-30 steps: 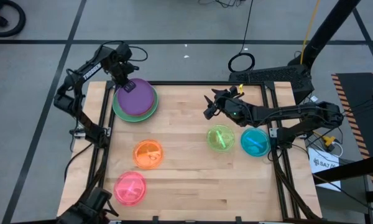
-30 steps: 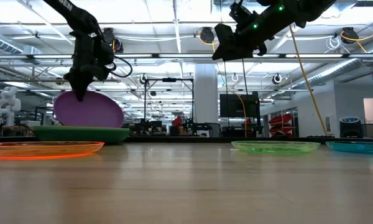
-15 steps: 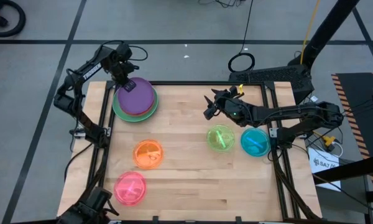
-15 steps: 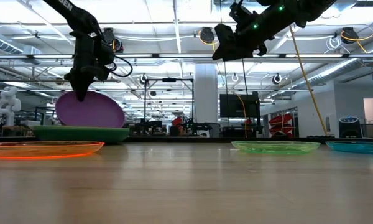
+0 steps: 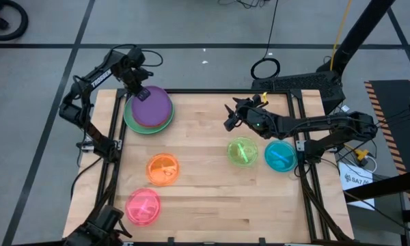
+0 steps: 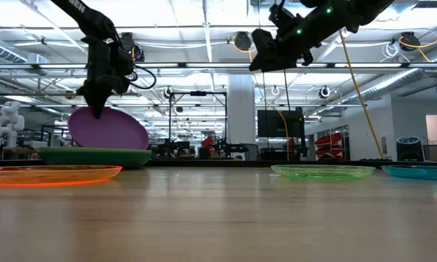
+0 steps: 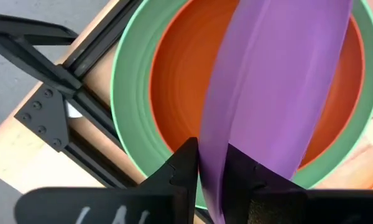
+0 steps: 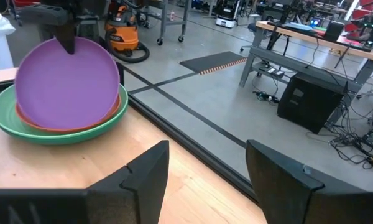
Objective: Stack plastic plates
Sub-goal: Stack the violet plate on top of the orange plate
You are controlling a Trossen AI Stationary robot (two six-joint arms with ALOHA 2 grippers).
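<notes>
My left gripper [image 5: 138, 93] is shut on a purple plate [image 5: 152, 107], held tilted over a stack of a red-orange plate [image 7: 174, 81] in a light green plate [image 5: 133, 121] at the table's far left. Small translucent plates lie flat on the table: orange [image 5: 162, 168], pink [image 5: 143, 206], lime [image 5: 242, 151], teal [image 5: 281, 155]. My right gripper [image 5: 229, 121] is open and empty, up above the table's far middle. My left gripper pinches the purple plate's rim [image 7: 210, 163] between its two fingers, on the plate's far-left edge, coming from above. The plate hangs tilted, its held edge raised [image 6: 80, 116] and its opposite edge down on the red-orange plate in the stack.
Black frame rails [image 5: 116, 116] run along the table's left, far and right edges. Bare wood lies in the table's middle and near right [image 5: 260, 205].
My left gripper has moved very slightly toward the table's right with the purple plate, and the plate is still tilted. My right arm has kept still.
</notes>
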